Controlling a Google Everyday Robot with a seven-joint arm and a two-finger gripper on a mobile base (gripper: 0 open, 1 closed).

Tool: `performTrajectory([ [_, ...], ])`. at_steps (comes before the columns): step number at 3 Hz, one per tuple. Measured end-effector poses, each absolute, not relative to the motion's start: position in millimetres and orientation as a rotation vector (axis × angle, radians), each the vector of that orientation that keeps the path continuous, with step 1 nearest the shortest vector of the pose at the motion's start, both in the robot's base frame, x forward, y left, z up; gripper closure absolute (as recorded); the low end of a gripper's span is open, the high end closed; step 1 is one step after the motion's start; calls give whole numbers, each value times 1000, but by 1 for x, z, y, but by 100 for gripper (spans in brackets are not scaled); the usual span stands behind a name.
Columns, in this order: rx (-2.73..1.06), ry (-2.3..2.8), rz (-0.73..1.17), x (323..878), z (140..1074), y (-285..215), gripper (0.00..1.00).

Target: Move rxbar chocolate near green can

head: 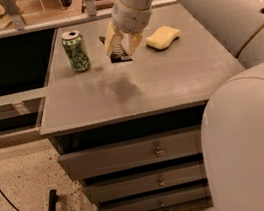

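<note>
The green can point(75, 51) stands upright at the back left of the grey table point(168, 81). My gripper point(121, 46) hangs from above just to the right of the can, with a gap between them. Its pale fingers point(110, 42) are shut on the rxbar chocolate point(120, 55), a dark bar whose lower end shows between them. The bar is held a little above the tabletop, and its upper part is hidden by the gripper.
A pale yellow sponge point(162, 37) lies to the right of the gripper at the back of the table. Drawers point(155, 151) run under the tabletop. My white arm point(216, 6) and body fill the right side. A black cable point(6, 200) lies on the floor at left.
</note>
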State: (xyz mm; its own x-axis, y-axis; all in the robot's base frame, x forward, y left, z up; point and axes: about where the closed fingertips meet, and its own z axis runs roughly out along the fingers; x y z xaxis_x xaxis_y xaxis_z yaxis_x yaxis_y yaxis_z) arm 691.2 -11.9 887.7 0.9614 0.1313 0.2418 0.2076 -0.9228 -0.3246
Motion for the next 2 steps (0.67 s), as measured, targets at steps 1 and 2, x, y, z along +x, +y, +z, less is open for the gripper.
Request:
performTrajectory([
  [1,-2749,-236,-318,695,886,-6,100],
  [2,-2723,-204,-312,700,885,3,100],
])
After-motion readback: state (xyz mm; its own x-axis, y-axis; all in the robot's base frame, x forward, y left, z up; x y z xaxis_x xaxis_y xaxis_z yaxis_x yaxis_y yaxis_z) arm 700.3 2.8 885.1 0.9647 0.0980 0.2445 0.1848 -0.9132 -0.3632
